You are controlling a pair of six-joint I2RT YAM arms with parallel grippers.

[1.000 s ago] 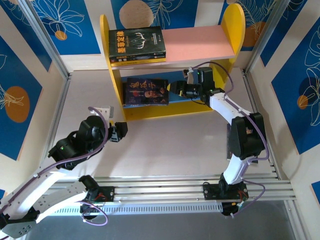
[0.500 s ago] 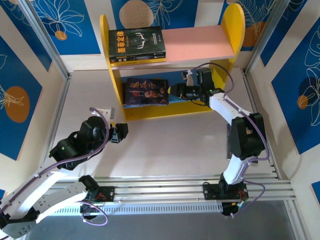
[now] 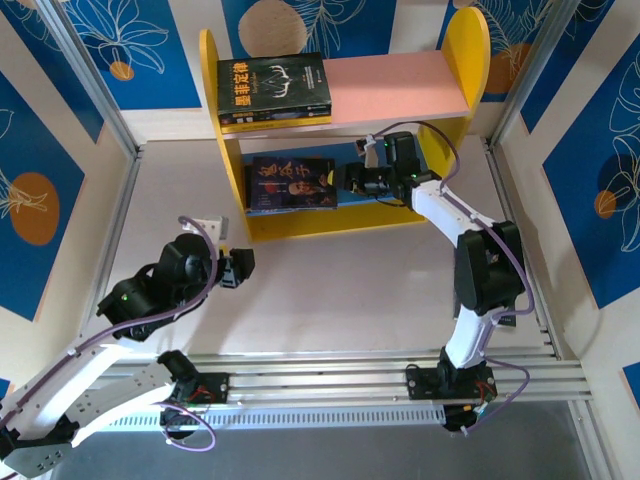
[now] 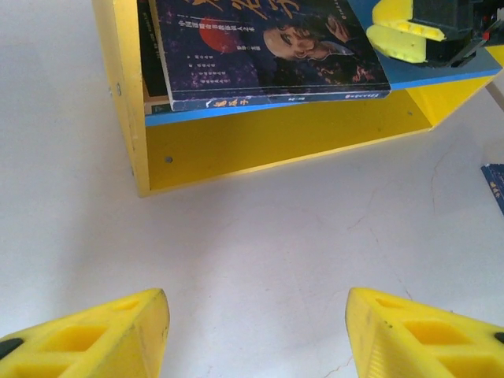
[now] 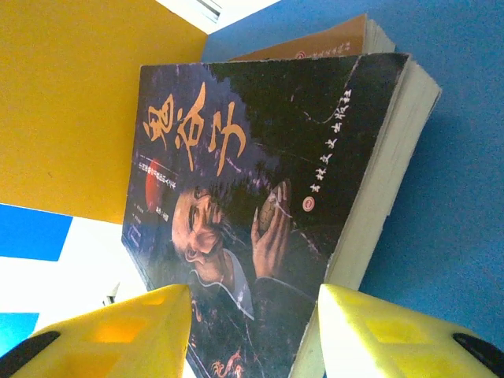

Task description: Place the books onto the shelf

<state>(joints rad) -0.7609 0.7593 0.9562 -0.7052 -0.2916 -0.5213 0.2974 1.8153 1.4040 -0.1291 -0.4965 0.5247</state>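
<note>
The shelf (image 3: 465, 45) stood at the far side of the table in front of me. Its rounded yellow sides were upright, with a pink board (image 3: 400, 85) on top and a blue board (image 5: 457, 197) below. A black book with a yellow title (image 3: 275, 85) lay flat at the left end of the pink board, on a second volume (image 3: 285, 123) of which I saw only the edge. On the blue board, toward its left end, a dark book with an old man's face on the cover (image 3: 291, 183) lay flat on top of a brown book (image 5: 315, 43).

Shelf (image 3: 465, 45) — books (image 3: 275, 88) on both boards
</note>
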